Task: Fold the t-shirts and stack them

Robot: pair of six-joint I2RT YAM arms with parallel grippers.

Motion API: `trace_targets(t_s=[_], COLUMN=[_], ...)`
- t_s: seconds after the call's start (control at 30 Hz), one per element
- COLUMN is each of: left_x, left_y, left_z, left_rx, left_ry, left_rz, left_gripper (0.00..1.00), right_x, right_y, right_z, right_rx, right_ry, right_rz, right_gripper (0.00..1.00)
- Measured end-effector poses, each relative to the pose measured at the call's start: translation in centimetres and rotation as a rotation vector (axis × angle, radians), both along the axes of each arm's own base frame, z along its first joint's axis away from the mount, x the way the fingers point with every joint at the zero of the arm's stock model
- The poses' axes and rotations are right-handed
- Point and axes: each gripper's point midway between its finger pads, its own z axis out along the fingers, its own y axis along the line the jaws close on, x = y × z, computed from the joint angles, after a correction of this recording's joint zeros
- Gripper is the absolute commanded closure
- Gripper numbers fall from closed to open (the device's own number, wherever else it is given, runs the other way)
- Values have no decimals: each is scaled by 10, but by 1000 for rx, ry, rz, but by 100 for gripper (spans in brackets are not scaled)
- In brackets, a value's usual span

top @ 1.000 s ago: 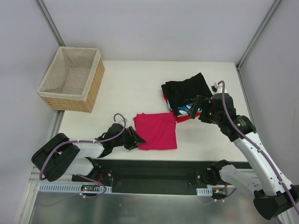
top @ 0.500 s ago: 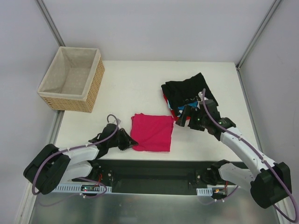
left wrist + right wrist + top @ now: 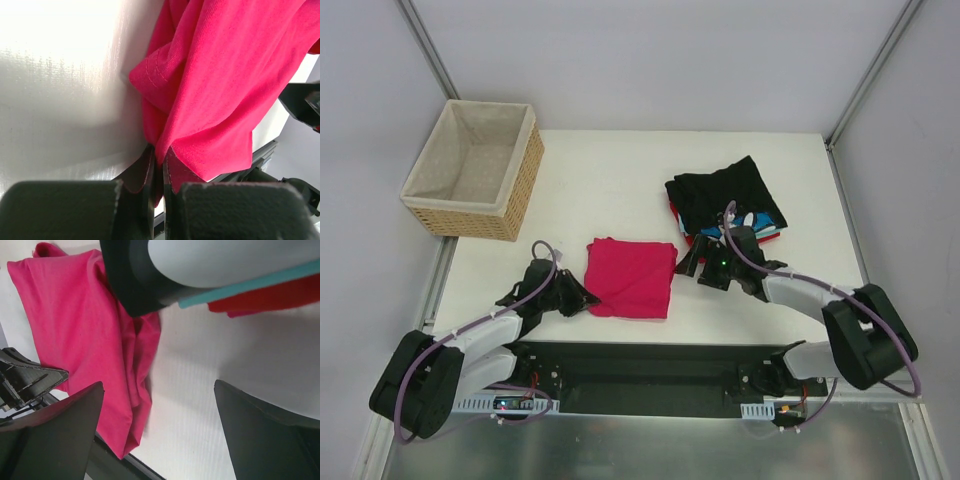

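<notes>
Pink tee (image 3: 630, 278): folded, near middle of table (image 3: 610, 190), ready for lifting.
Left claw (image 3: 159, 167): pinched tight on tee's left edge.
Right claw (image 3: 155, 435): wide apart, holding nothing, by tee's right edge.
Stack (image 3: 725, 200): far right, waiting.

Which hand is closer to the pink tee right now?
Left. The left hand is shut on the pink tee at its left edge; the right hand hangs open just off its right edge, not touching.
</notes>
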Motion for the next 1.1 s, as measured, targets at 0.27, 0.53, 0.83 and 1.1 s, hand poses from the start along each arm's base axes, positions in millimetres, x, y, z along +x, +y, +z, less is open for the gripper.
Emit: trace_targets(t_s=[0.27,0.53,0.83,1.1], left_x=[-1,-4,-7,-7], left_y=[1,2,3,4], left_z=[1,0,0,0], left_rx=[-6,-11,-22,-24], left_ry=[0,-4,6,7], left_rz=[-8,-10,-14,-14], left_gripper=[100,100,100,100], right_x=[30,68,76,67], right_y=[46,82,94,91], right_z=[-5,-2,-14,-28], right_rx=[99,183,186,114], right_ry=[-39,-99,-95,-75], right_rz=[34,40,40,55], right_gripper=[4,4,58,99])
